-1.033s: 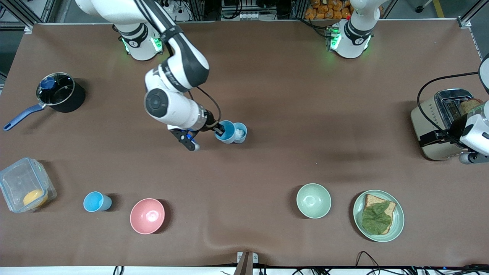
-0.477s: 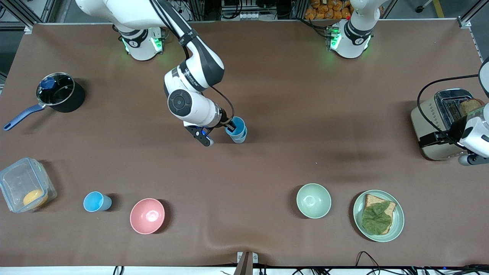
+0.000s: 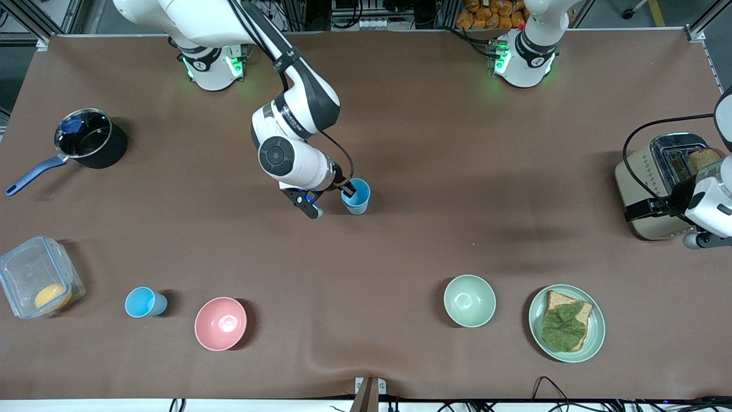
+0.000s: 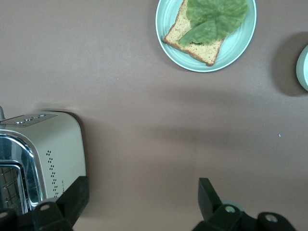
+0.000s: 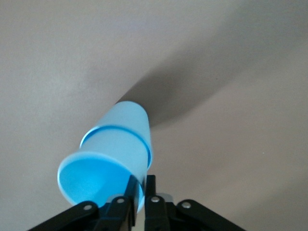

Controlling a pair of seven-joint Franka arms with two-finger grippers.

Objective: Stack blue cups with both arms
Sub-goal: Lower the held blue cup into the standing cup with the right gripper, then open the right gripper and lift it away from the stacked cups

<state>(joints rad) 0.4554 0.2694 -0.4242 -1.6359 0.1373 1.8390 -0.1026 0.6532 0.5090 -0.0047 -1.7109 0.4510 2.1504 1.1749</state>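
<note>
Blue nested cups (image 3: 357,196) mid-table | right end effector (image 3: 346,189) pinching rim | left end effector (image 4: 139,202) spread beside toaster (image 3: 657,189)

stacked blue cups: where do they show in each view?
Front view: stacked blue cups mid-table, rim pinched by the right gripper.
Right wrist view: cups fill the centre, in the gripper.
Left wrist view: not in it.
Shared landmark: the right gripper on the rim.
</note>
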